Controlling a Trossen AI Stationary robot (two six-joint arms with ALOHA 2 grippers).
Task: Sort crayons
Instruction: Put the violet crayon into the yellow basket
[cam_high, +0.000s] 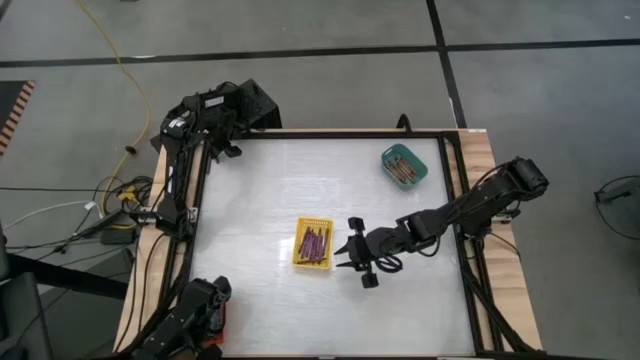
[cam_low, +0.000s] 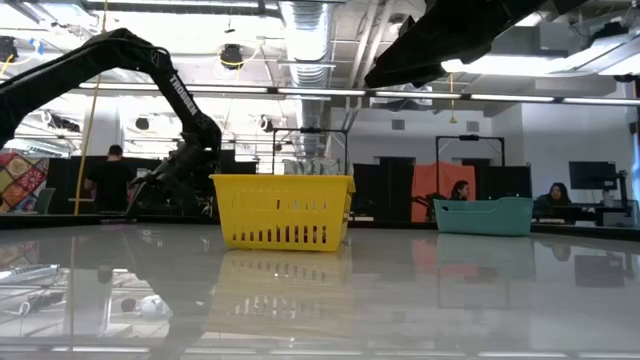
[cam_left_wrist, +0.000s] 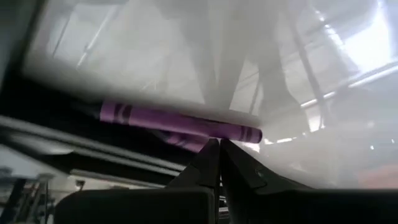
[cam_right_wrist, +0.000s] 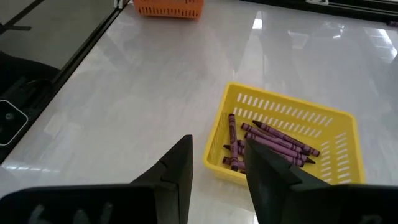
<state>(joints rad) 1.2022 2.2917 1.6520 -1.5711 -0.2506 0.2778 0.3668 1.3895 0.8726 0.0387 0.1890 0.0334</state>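
My right gripper (cam_high: 345, 250) is open and empty, just right of the yellow tray (cam_high: 299, 262). Its fingers (cam_right_wrist: 180, 174) point toward the tray (cam_right_wrist: 339, 140) from a little above. Several purple crayons (cam_right_wrist: 273, 142) lie in the yellow tray. The teal tray (cam_high: 421, 158) at the far right holds several reddish crayons (cam_high: 403, 168). My left gripper (cam_left_wrist: 218, 144) is shut, low at the table's far left corner. One purple crayon (cam_left_wrist: 177, 120) lies across, just beyond its fingertips. My left gripper's shut fingertips (cam_left_wrist: 210, 155) stand well off the middle of the purple crayon's length (cam_left_wrist: 208, 127), with the crayon lying across them. I cannot tell whether they touch it.
An orange tray (cam_right_wrist: 168, 7) stands at the near left corner. The yellow tray (cam_low: 283, 210) and the teal tray (cam_low: 482, 215) stand on the glossy white table. A black frame (cam_high: 455, 200) edges the table. People sit in the room behind.
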